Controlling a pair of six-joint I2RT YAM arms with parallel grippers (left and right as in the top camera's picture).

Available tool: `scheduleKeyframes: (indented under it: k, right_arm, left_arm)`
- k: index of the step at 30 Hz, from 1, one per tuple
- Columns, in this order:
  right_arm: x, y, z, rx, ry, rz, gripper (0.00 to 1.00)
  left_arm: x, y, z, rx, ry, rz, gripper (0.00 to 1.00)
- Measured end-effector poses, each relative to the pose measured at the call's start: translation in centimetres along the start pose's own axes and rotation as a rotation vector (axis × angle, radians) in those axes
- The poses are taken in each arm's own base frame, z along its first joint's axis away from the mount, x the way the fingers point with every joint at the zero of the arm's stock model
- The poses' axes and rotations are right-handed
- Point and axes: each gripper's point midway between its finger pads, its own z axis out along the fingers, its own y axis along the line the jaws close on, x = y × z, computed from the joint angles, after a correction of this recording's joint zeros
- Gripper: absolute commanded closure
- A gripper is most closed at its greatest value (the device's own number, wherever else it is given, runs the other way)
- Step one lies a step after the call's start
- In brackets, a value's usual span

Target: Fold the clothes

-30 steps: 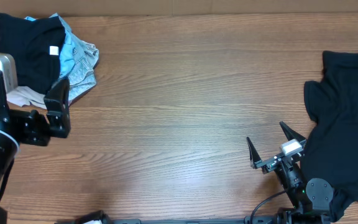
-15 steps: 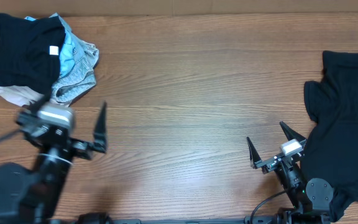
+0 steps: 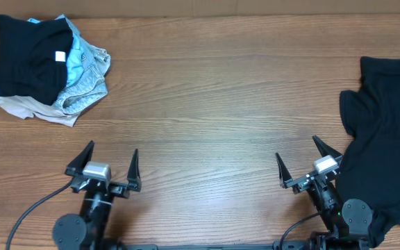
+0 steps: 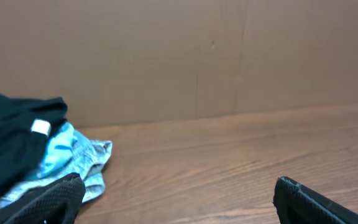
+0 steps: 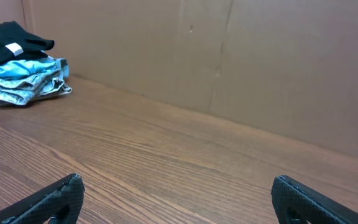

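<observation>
Black cloth lay in two places on your wooden table (image 3: 207,104). At the far left corner, one folded black T-shirt (image 3: 30,55) sat on top of a small pile, its white label (image 3: 60,57) facing up near the right edge of the fold. Under it and sticking out to the right was a light blue garment (image 3: 85,66), and a beige garment (image 3: 16,104) showed at the pile's near edge. At the right edge of the table a second, loose black T-shirt (image 3: 387,132) lay rumpled and unfolded, running out of the overhead view.

You had the left gripper (image 3: 112,149) raised above the near left of the table, its fingers spread wide and holding nothing, well apart from the pile. From its wrist camera the pile appeared at the left, with bare wood and a cardboard wall (image 4: 166,56) ahead.

You had the right gripper (image 3: 296,147) at the near right, fingers likewise spread wide and empty, just beside the left edge of the loose shirt. Whether the arm behind it touched the fabric could not be told. Its wrist camera looked across the bare wood toward the far pile.
</observation>
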Motion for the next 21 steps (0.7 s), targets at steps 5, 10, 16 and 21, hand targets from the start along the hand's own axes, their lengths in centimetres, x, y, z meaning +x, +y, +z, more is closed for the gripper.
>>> scheduleKeyframes:
  k: [5,10,16,21]
  right_arm:
    - [0.0,0.0,0.0,0.000,0.000,0.000,0.00]
    - [0.0,0.0,0.0,0.000,0.000,0.001,0.00]
    - [0.0,0.0,0.0,0.000,0.001,0.000,0.00]
    - [0.0,0.0,0.0,0.000,0.001,0.001,0.00]
  left_arm:
    - [3.6,0.4,1.2,-0.001,0.007,-0.022,0.00]
    - [7.2,0.6,1.7,-0.003,0.069,-0.050,0.00]
    - [7.1,0.4,1.7,0.003,0.065,-0.049,0.00]
    - [7.1,0.4,1.7,0.003,0.065,-0.049,0.00]
